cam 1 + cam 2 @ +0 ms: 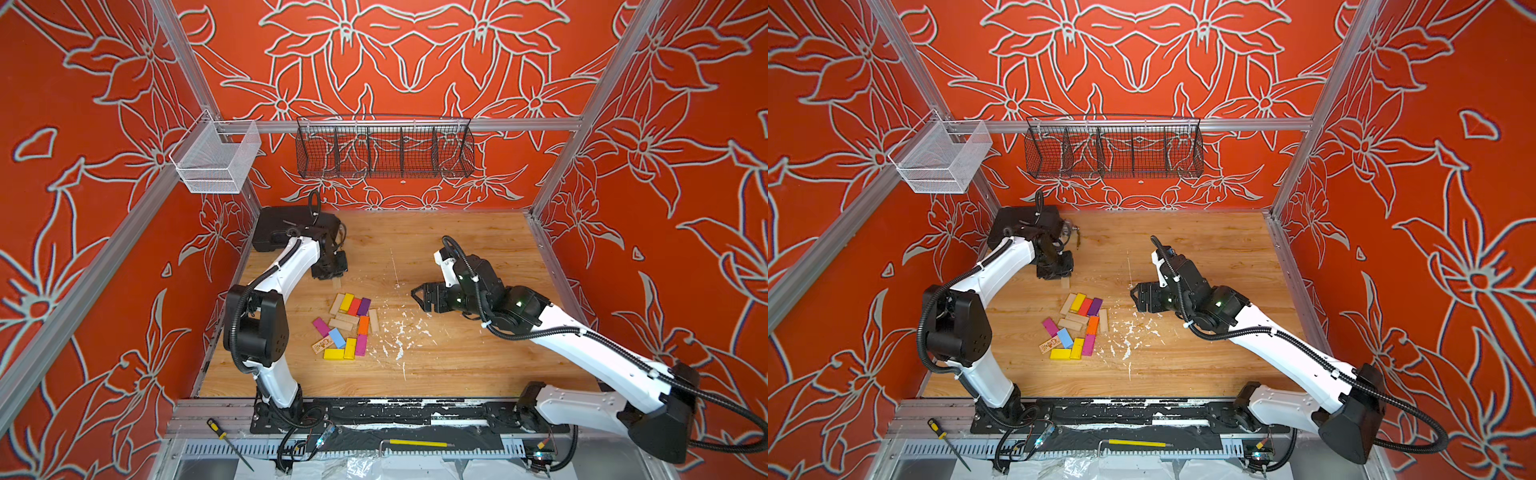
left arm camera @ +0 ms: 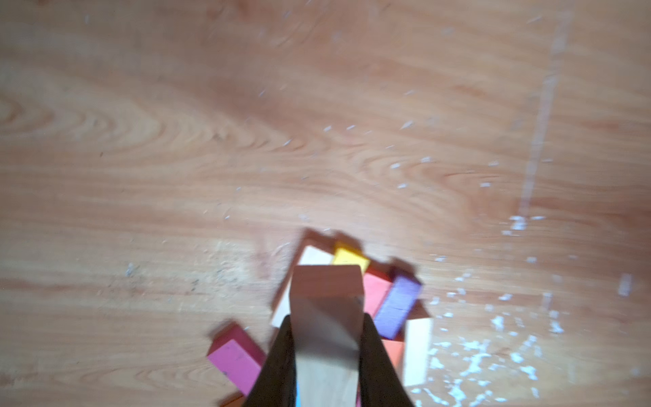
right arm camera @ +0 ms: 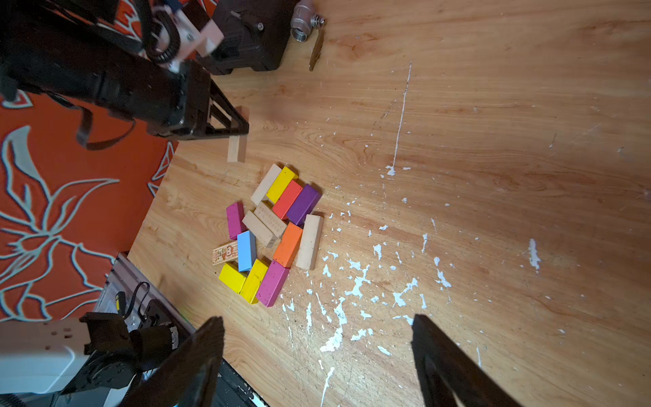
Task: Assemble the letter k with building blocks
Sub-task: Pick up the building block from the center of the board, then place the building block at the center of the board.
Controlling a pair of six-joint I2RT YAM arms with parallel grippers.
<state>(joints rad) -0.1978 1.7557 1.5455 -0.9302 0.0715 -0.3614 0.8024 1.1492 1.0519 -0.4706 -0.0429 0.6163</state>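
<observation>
Just beyond block pile (image 1: 348,326), far side, your L gripper (image 1: 333,277) is clamped on plain wood block (image 1: 336,284); R gripper (image 1: 417,296) near pile, jaws apart, empty.

L wrist view blurry, w/ plain block (image 2: 327,338) cut off at edge.

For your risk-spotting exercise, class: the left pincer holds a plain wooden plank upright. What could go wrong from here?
The plain wooden plank hangs end-down from the left pincer, so it may topple when released. It hangs near the cluster of coloured and plain wooden blocks and could knock them.
</observation>
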